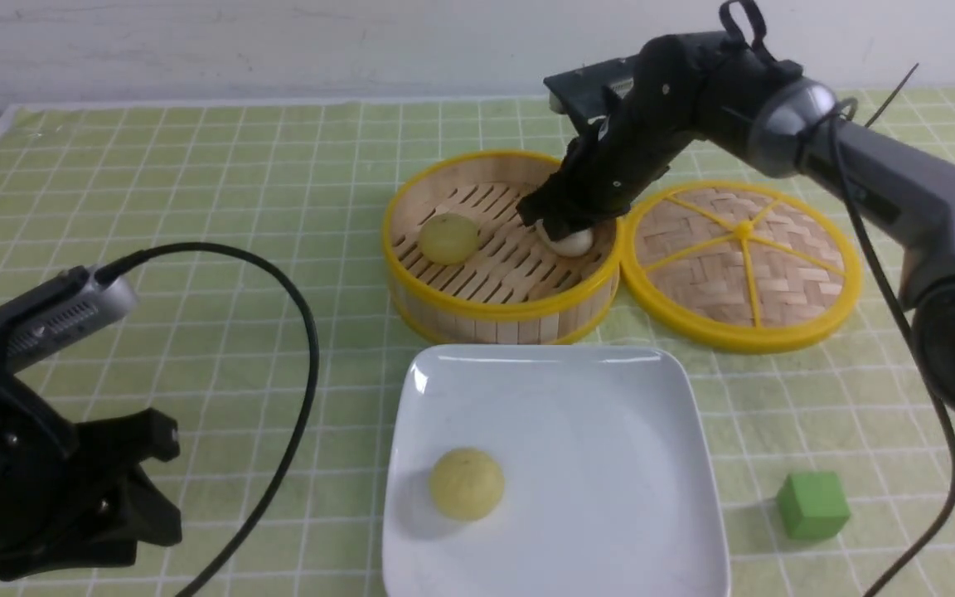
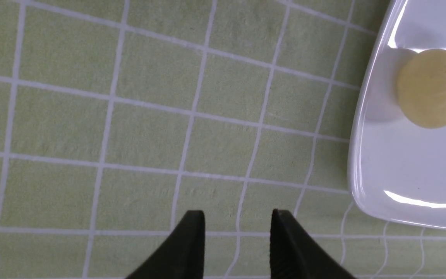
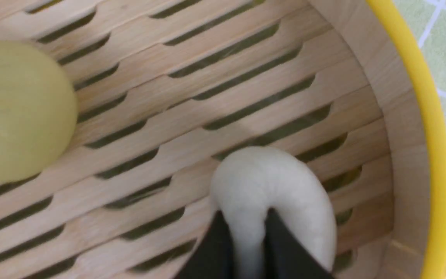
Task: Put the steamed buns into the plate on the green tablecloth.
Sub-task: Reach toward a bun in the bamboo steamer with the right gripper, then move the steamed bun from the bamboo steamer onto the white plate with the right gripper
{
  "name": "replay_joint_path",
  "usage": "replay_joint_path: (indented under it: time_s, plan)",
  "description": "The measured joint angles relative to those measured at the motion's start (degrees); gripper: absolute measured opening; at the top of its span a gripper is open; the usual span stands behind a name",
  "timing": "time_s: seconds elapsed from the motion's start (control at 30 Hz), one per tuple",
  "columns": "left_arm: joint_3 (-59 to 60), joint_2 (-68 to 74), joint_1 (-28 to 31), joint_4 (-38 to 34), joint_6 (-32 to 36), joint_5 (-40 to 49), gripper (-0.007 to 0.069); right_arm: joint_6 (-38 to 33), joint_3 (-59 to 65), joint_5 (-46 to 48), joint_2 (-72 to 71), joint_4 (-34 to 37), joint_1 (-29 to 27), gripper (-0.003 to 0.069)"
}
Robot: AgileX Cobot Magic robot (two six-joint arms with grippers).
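Observation:
A pale yellow steamed bun (image 1: 466,483) lies in the white square plate (image 1: 610,390) on the green tablecloth (image 1: 196,166); it also shows in the left wrist view (image 2: 432,88). A second yellow bun (image 1: 448,238) sits in the bamboo steamer (image 1: 502,308). My right gripper (image 1: 564,232) reaches into the steamer and is shut on the off-white bun (image 3: 273,182), pinching it so it bulges around the fingers (image 3: 285,252). My left gripper (image 2: 237,223) hovers over bare cloth left of the plate (image 2: 366,162), jaws a little apart and empty.
The steamer's woven lid (image 1: 741,261) lies flat to the right of the steamer. A green cube (image 1: 812,504) sits right of the plate. A black cable (image 1: 295,315) loops over the cloth from the left arm.

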Motion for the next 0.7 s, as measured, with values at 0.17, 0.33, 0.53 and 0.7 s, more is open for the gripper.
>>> replay_joint_path:
  time_s: [0.17,0.33,0.53,0.7]
  plan:
    - [0.0,0.0,0.0,0.0,0.0,-0.22,0.0269,-0.05,0.1,13.02,-7.44,-1.49,0.0,0.0022]
    - [0.0,0.0,-0.06,-0.14,0.0,-0.97,0.0269,0.75,3.35,18.31,-20.94,-2.77,0.0,0.0022]
    - [0.0,0.0,-0.06,-0.14,0.0,-2.37,0.0269,3.22,20.23,18.83,-35.78,-0.55,0.33,0.0022]
    - [0.0,0.0,-0.06,-0.19,0.0,-3.53,0.0269,3.88,44.06,14.2,-41.42,2.34,4.98,0.0027]
